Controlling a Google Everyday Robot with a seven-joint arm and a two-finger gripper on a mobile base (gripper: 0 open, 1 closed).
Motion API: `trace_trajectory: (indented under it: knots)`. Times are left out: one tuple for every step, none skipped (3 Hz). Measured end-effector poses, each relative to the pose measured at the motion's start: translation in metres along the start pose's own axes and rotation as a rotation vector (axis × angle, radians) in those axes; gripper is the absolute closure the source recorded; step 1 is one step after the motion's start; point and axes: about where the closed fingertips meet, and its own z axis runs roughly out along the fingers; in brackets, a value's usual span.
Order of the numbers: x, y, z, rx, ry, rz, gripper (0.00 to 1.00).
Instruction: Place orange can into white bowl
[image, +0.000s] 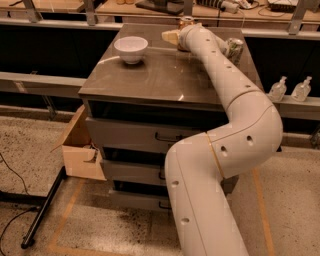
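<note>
Warm light, tabletop (165, 75) glare; jaws at far edge.

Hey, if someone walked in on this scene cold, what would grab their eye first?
The big white arm stretched up from the foreground across the grey cabinet, its gripper at the far edge around the orange can. Then the white bowl, alone at the top's far left.

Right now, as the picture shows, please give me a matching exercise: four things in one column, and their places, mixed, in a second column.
1 white bowl
2 orange can
3 pincer
4 cardboard box

A on the floor beside the cabinet
B at the cabinet top's far edge
C on the cabinet top, apart from the pincer
D around the orange can

Pairs: 1-C, 2-B, 3-D, 4-A
</note>
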Motion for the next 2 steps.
trace_trajectory:
  knots:
    - [-0.0025, 0.0004, 0.0016, 0.000, -0.011, -0.006, 0.47]
    - [-0.0100, 0.0006, 0.0005, -0.007, -0.032, -0.021, 0.72]
